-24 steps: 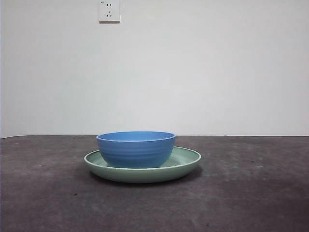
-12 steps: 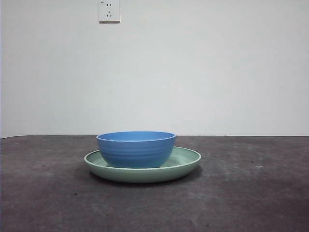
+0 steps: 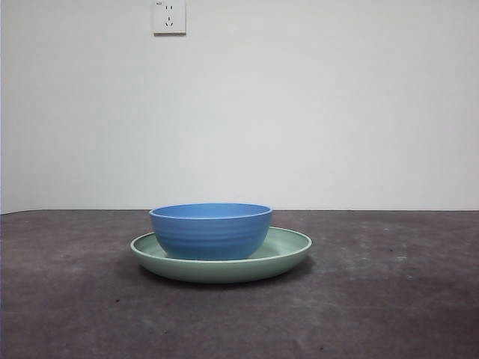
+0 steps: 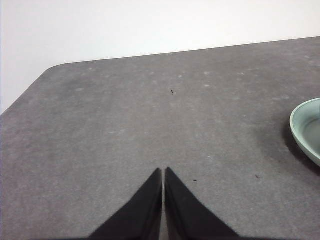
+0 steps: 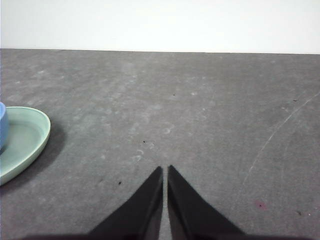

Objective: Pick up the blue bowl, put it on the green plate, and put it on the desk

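The blue bowl [image 3: 211, 230] sits upright inside the green plate [image 3: 288, 250], which rests on the desk [image 3: 389, 299] at the middle of the front view. My left gripper [image 4: 163, 172] is shut and empty over bare desk, apart from the plate, whose rim [image 4: 306, 129] shows at the edge of its view. My right gripper [image 5: 165, 170] is shut and empty over bare desk; the plate [image 5: 22, 140] and a sliver of the bowl [image 5: 2, 125] show at the side of its view. Neither arm appears in the front view.
A white wall with a power socket [image 3: 169, 16] stands behind the desk. The desk's rounded corner [image 4: 50, 70] shows in the left wrist view. Pale smudges and a thin scratch [image 5: 280, 130] mark the surface.
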